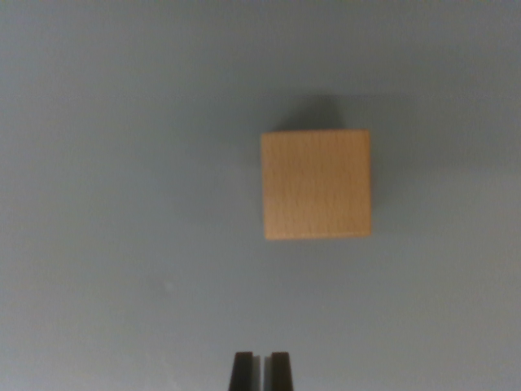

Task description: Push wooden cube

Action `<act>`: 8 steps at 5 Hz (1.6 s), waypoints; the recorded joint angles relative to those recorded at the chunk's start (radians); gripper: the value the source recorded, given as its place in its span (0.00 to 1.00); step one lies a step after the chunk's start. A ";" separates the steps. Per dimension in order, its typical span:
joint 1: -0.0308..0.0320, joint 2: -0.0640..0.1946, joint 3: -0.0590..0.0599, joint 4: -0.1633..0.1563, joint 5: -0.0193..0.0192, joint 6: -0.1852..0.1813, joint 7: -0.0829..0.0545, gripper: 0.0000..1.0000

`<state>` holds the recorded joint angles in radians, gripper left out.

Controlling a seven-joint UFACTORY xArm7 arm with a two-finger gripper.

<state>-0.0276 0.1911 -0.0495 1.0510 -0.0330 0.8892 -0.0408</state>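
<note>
Bare grey worktop (pixel 122 204) lies all around the wooden cube (pixel 316 185). The end effector (pixel 261 371), fingers nearly together, sits below it, apart.

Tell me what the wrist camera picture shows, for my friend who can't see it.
A light wooden cube sits alone on a plain grey surface, a little right of the picture's middle, with a soft shadow at its top edge. At the bottom edge, the gripper pokes into view, its two dark jaws nearly together and not touching the cube.

tan wooden cube (pixel 316 184), grey-blue surface (pixel 122 163), seemingly black fingers (pixel 242 371)
</note>
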 joint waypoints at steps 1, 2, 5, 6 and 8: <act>0.0000 0.000 0.000 0.000 0.0000 0.000 0.000 0.00; -0.0032 0.010 -0.005 -0.030 -0.0045 -0.042 -0.003 0.00; -0.0061 0.019 -0.009 -0.058 -0.0087 -0.081 -0.005 0.00; -0.0089 0.028 -0.013 -0.084 -0.0127 -0.118 -0.007 0.00; -0.0113 0.035 -0.017 -0.107 -0.0162 -0.150 -0.009 0.00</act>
<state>-0.0389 0.2266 -0.0660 0.9441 -0.0492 0.7388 -0.0503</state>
